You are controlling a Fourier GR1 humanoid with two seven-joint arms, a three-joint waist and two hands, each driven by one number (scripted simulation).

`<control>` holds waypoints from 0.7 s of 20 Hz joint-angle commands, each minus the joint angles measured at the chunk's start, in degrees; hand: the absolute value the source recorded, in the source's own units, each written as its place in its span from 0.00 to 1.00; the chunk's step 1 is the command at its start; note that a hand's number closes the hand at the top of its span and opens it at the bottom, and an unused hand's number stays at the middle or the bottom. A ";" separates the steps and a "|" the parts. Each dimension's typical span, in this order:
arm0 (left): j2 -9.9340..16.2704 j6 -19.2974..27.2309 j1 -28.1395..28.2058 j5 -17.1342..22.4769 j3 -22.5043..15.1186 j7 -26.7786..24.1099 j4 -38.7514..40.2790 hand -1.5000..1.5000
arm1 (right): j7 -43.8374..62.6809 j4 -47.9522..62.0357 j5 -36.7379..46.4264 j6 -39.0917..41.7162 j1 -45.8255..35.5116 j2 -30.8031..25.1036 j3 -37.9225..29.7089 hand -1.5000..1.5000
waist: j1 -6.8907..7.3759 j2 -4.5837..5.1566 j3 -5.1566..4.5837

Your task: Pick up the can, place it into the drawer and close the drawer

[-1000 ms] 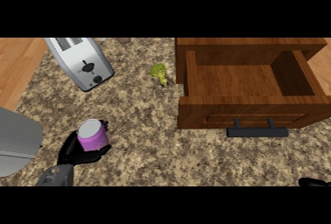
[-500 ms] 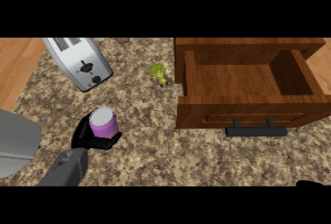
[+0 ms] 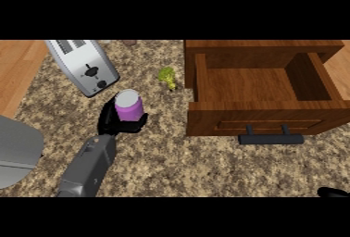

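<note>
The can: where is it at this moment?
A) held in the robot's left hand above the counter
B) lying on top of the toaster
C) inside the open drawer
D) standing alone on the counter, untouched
A: the left hand curls round the purple can, left of the open drawer, whose inside holds nothing.

Bare counter leads to the open drawer (green object aside).

Kitchen: speckled granite surface, silver toaster at back left, open wooden drawer with black handle.
</note>
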 commanded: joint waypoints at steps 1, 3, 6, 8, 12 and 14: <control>1.22 -0.60 -3.79 1.32 -0.43 5.55 -3.58 1.00 | 3.55 -1.19 -3.64 -0.11 -2.16 -2.54 -3.13 0.00 | 0.34 -0.18 0.03; -2.15 2.72 -2.76 2.78 -5.01 5.06 -4.76 1.00 | 2.84 0.19 2.96 -3.25 -4.63 0.23 2.04 0.00 | 0.56 -0.18 0.03; -1.95 4.59 -5.55 1.70 -6.13 13.80 -13.35 1.00 | 0.56 1.12 2.40 -2.17 -1.83 0.72 0.49 0.00 | 1.21 -0.46 0.09; -2.19 5.88 -7.28 2.39 -8.94 16.05 -15.09 1.00 | 2.44 -3.21 -0.75 -0.81 0.48 -0.03 -0.98 0.00 | 0.56 -0.49 0.07; -2.22 9.84 -8.32 7.35 -16.43 23.12 -21.79 1.00 | 6.26 -4.21 3.23 -3.41 -3.18 0.06 2.16 0.00 | 0.63 -0.44 0.04; -2.23 11.74 -12.76 8.57 -17.88 30.23 -26.06 1.00 | 1.97 -1.85 2.03 -0.96 -0.03 -0.02 0.47 0.00 | 0.65 -0.69 0.10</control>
